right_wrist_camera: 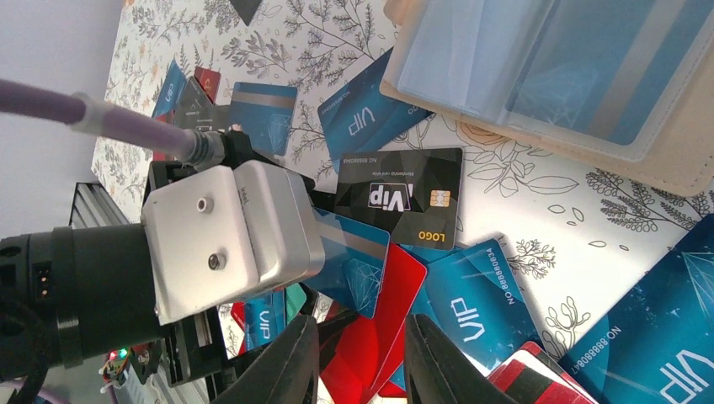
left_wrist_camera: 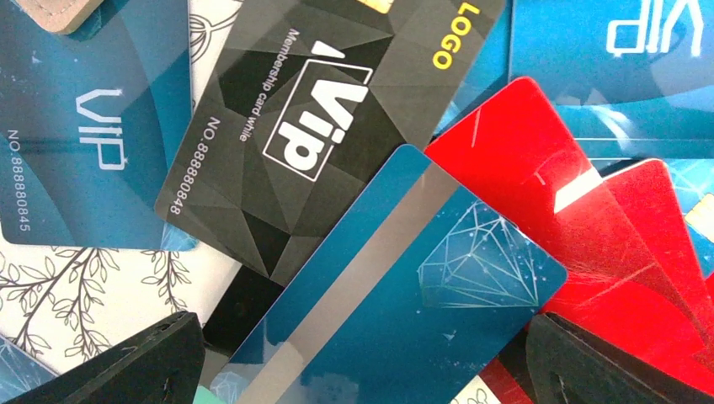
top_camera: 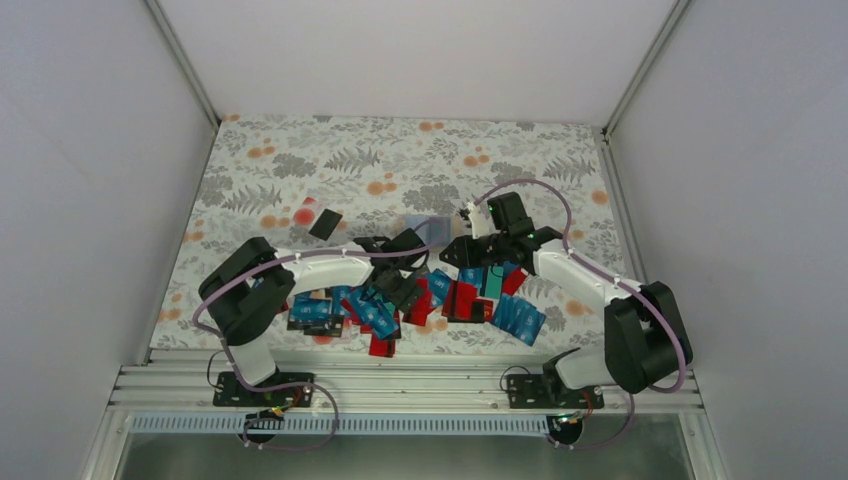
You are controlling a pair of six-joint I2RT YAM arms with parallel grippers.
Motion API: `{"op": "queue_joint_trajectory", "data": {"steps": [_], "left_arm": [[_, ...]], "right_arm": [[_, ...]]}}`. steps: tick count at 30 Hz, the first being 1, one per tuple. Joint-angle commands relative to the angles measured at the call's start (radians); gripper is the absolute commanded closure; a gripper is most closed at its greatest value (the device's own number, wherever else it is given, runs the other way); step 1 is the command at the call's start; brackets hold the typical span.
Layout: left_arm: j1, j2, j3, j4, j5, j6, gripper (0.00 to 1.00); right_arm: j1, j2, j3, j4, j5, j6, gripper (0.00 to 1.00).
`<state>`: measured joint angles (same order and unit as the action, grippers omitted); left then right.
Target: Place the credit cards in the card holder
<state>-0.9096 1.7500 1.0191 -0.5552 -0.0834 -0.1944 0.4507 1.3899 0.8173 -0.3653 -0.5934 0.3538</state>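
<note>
Several credit cards (top_camera: 400, 305), blue, red, black and teal, lie heaped on the flowered cloth. My left gripper (top_camera: 400, 283) hangs low over the heap, open wide. In the left wrist view a blue striped diamond card (left_wrist_camera: 404, 286) lies flat between its fingertips (left_wrist_camera: 126, 366), beside a black VIP card (left_wrist_camera: 320, 126) and red cards (left_wrist_camera: 547, 194). The card holder (right_wrist_camera: 665, 160) lies opened out, beige with clear sleeves that hold blue cards, and shows pale behind the heap (top_camera: 428, 225). My right gripper (right_wrist_camera: 358, 366) hovers over red cards, its jaws apart around nothing.
One black card (top_camera: 325, 223) lies apart at the back left with a red one (top_camera: 305, 214) beside it. The left arm's white wrist housing (right_wrist_camera: 227, 236) sits close to my right fingers. White walls close in three sides; a metal rail (top_camera: 400, 385) runs along the near edge.
</note>
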Motion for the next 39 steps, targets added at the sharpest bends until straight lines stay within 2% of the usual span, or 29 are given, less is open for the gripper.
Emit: {"op": "queue_joint_trajectory", "data": {"steps": [1,4,15,26,28,33,39], "left_arm": [[0.015,0.040,0.002,-0.004,0.037,0.016,0.05],[0.016,0.058,-0.001,-0.008,0.044,0.007,0.07],[0.007,0.042,-0.008,-0.034,0.068,-0.068,0.25],[-0.031,0.062,0.068,-0.074,0.161,-0.279,0.41],[-0.035,0.073,0.079,-0.086,0.150,-0.294,0.41],[-0.035,0.066,0.074,-0.111,0.097,-0.284,0.19],[-0.038,0.062,0.030,-0.096,0.068,-0.236,0.17]], "right_arm": [[0.002,-0.008,0.000,-0.017,0.004,-0.017,0.73],[0.001,0.000,0.009,-0.024,0.004,-0.022,0.73],[0.000,0.034,0.017,-0.012,-0.013,-0.022,0.74],[0.000,0.046,0.018,0.000,-0.016,-0.010,0.75],[0.000,0.049,0.017,0.000,-0.016,-0.007,0.76],[0.000,0.045,0.012,-0.001,-0.014,-0.006,0.76],[-0.001,0.048,0.006,0.008,-0.013,0.001,0.76]]}}
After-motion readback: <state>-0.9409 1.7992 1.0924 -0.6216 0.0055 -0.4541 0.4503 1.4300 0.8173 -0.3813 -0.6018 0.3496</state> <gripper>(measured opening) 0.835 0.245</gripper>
